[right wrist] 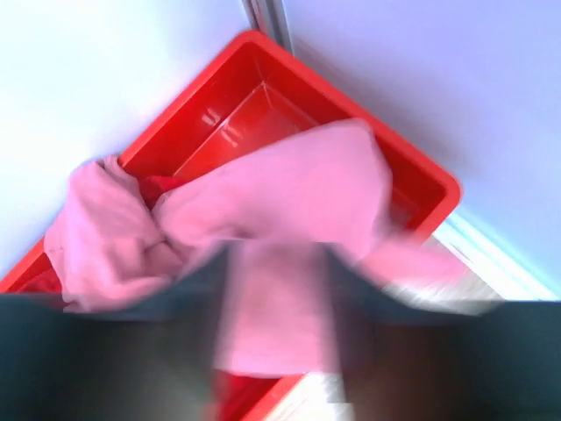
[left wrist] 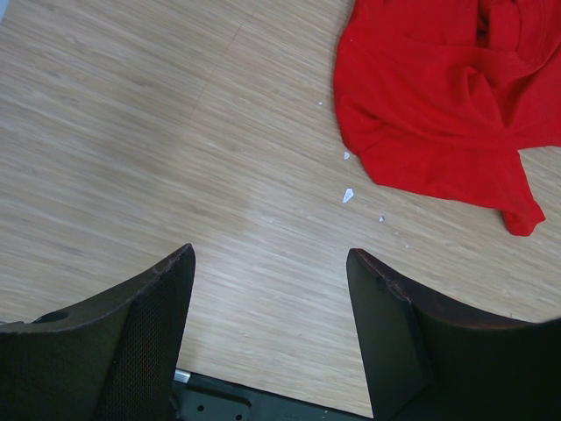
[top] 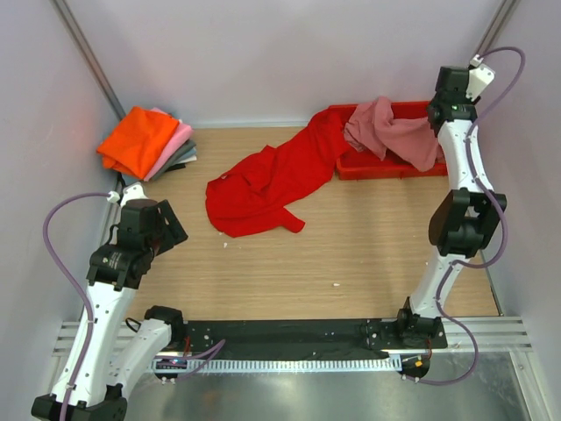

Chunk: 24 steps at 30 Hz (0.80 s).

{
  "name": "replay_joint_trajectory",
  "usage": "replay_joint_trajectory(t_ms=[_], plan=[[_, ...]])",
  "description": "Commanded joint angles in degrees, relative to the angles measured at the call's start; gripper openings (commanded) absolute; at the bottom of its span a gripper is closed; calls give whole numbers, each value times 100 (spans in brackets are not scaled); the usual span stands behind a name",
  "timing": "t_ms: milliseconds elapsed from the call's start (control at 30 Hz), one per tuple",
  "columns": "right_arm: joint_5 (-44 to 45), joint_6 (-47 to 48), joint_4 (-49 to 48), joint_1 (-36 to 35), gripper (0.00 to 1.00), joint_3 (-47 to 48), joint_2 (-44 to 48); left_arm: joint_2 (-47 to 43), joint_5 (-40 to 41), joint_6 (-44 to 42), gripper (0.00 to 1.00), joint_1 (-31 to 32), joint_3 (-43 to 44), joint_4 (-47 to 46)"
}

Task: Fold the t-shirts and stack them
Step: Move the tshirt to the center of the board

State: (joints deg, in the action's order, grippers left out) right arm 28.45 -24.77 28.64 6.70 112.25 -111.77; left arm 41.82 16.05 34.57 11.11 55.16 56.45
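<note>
A bright red t-shirt (top: pixel 272 180) lies crumpled on the wooden table, one end trailing into the red tray (top: pixel 386 168); it also shows in the left wrist view (left wrist: pixel 438 96). A dusty pink t-shirt (top: pixel 390 132) is heaped over the tray, and shows in the right wrist view (right wrist: pixel 289 193). My right gripper (top: pixel 436 118) hangs over the tray's right end; in its blurred wrist view (right wrist: pixel 280 263) the jaws stand apart with pink cloth between them. My left gripper (top: pixel 165 221) is open and empty above bare table (left wrist: pixel 267 259), left of the red shirt.
A folded stack, orange on top of light pink and grey (top: pixel 145 140), sits at the back left corner. The tray (right wrist: pixel 421 175) stands against the back wall. Small white crumbs (left wrist: pixel 348 195) lie on the wood. Walls close in on both sides.
</note>
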Motion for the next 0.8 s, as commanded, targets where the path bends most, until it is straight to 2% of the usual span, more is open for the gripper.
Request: replay_joint_trajectory(t_ms=[0, 67, 167, 300, 333, 400, 433, 467, 633, 767], plan=[[-224, -141, 448, -178, 64, 332, -547, -51, 73, 50, 71, -48, 101, -81], [-716, -159, 581, -239, 76, 403, -706, -51, 73, 50, 71, -48, 101, -72], [-823, -45, 494, -528, 77, 149, -479, -51, 73, 59, 71, -48, 109, -72], [-762, 157, 300, -1231, 78, -483, 215, -34, 73, 59, 71, -48, 101, -72], [-857, 140, 195, -1607, 78, -911, 565, -34, 82, 59, 71, -48, 101, -72], [-990, 114, -24, -1977, 78, -1475, 892, -34, 73, 59, 71, -66, 92, -81], [-1095, 18, -243, -2127, 78, -2061, 1059, -25, 82, 59, 71, -74, 101, -72], [-1400, -62, -350, -2407, 78, -2354, 1287, -25, 73, 59, 71, -74, 109, -72], [-2466, -642, -965, -3033, 72, -3935, 1623, -8, 12, 24, 71, -74, 101, -99], [-2773, -923, -1141, -3587, 72, -4368, 1386, 10, -15, 15, 71, -83, 92, -107]])
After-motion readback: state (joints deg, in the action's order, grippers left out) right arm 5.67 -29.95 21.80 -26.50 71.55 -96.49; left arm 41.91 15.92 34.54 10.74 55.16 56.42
